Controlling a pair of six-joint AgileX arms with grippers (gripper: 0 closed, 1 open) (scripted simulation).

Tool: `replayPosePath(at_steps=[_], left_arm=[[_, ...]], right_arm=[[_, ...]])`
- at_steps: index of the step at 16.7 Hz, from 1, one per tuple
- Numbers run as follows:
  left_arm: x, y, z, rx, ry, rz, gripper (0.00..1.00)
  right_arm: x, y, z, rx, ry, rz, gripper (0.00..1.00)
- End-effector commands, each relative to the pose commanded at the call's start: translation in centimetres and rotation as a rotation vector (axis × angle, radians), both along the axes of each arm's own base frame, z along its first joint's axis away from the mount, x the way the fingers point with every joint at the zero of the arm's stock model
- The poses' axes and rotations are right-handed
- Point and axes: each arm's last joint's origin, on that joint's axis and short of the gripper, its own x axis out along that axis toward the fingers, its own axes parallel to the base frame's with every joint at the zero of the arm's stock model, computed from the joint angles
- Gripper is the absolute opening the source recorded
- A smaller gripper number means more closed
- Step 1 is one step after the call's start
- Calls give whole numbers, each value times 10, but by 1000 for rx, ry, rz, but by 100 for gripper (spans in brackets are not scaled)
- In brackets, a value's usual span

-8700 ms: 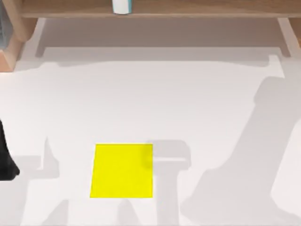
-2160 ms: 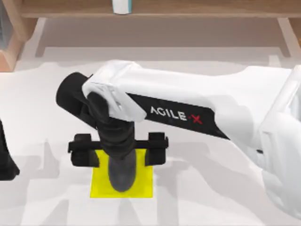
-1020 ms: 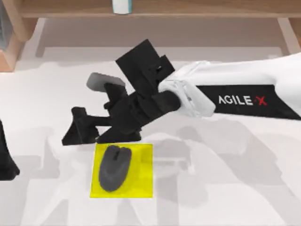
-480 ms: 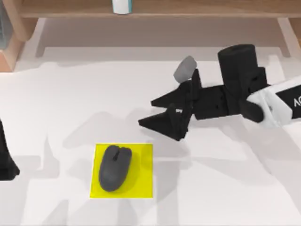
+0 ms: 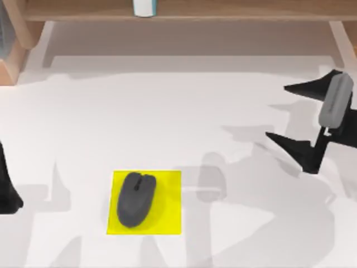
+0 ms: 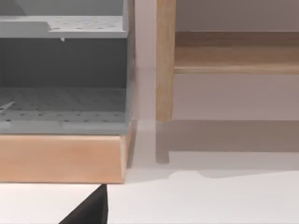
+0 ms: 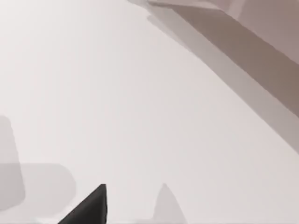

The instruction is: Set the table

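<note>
A dark grey mouse (image 5: 135, 199) lies on the small yellow mat (image 5: 167, 209), which rests on the white table (image 5: 167, 111) at the front left of centre. My right gripper (image 5: 276, 111) hovers near the table's right edge, open, with nothing between its black fingers (image 5: 301, 88) and well apart from the mouse. One of its fingertips (image 7: 91, 205) shows over the bare table (image 7: 140, 93) in the right wrist view. My left arm (image 5: 5, 192) is parked at the left edge. A black fingertip (image 6: 91, 210) of its gripper shows in the left wrist view.
A light-brown wooden shelf (image 5: 234, 10) runs along the back, with a white and blue container (image 5: 144, 6) on it. A shelf post (image 6: 164, 60) and a grey perforated bin (image 6: 60, 70) on a wooden base stand in front of the left wrist.
The right arm brought the mouse down onto the yellow mat, let it go, and drew back to the right edge with its fingers open. The left arm has stayed put.
</note>
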Motion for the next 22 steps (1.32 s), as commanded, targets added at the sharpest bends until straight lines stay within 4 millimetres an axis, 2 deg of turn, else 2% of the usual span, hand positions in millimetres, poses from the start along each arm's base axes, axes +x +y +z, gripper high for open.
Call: replayPosePath(at_steps=[3,7,9,12,16,22], left_arm=[[0,0,0,0,0,0,100],[0,0,0,0,0,0,100],[0,0,0,0,0,0,100],[0,0,0,0,0,0,100],[0,0,0,0,0,0,100],[0,0,0,0,0,0,100]], right_arm=[[-17,-54,3,-143,-297,-148,100],[-45,-121,13,-435,-644,-385,100],[-64,-150,11,-602,-741,-504,100],[-90,-184,2,-837,-791,-653,100],[-105,-213,-1,-1052,-824,-769,100],[-106,-216,0,-1073,-829,-779,100]])
